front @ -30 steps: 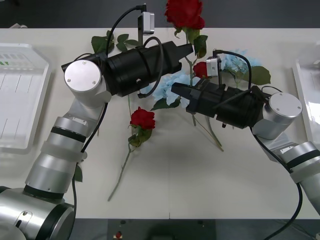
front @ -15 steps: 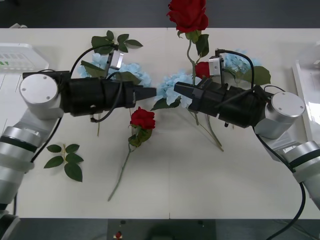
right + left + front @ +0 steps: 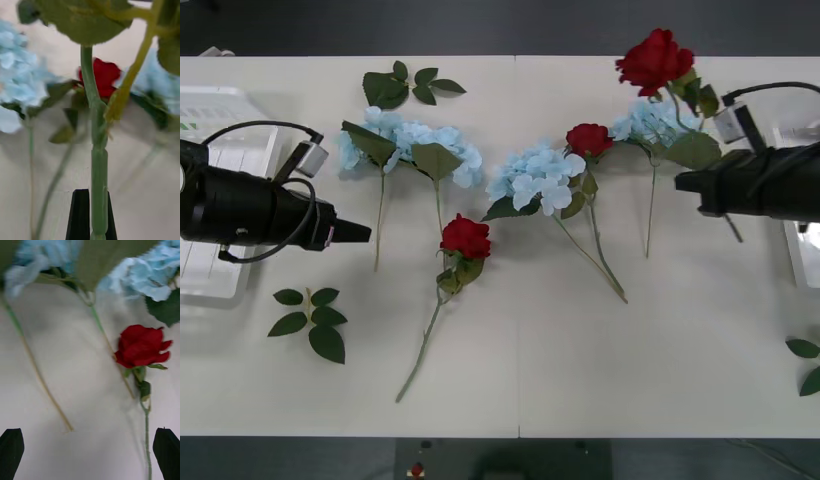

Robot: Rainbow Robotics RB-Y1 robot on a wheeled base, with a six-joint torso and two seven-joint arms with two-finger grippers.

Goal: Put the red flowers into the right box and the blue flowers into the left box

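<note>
My right gripper (image 3: 685, 183) hangs over the table's right side, shut on the stem (image 3: 98, 157) of a red flower whose head (image 3: 655, 60) stands up toward the far edge. Two more red flowers lie on the table, one at the centre (image 3: 466, 237) and one (image 3: 588, 138) farther back. Blue flowers lie in three clusters: left (image 3: 410, 140), middle (image 3: 535, 175) and right (image 3: 650, 120). On the left, my left gripper (image 3: 365, 233) is open above bare table, its fingers (image 3: 11, 450) apart, pointing at the centre red flower (image 3: 140, 345). The left box (image 3: 220, 200) sits at the left edge, the right box (image 3: 795, 240) at the right edge.
Loose green leaf sprigs lie at the back left (image 3: 405, 85), at the front left (image 3: 310, 320) and at the right edge (image 3: 808, 360). The near half of the white table (image 3: 580, 370) is mostly bare.
Both arms have pulled apart from the middle. The right gripper moved right with the red flower in it; the left arm swung back to the left.
</note>
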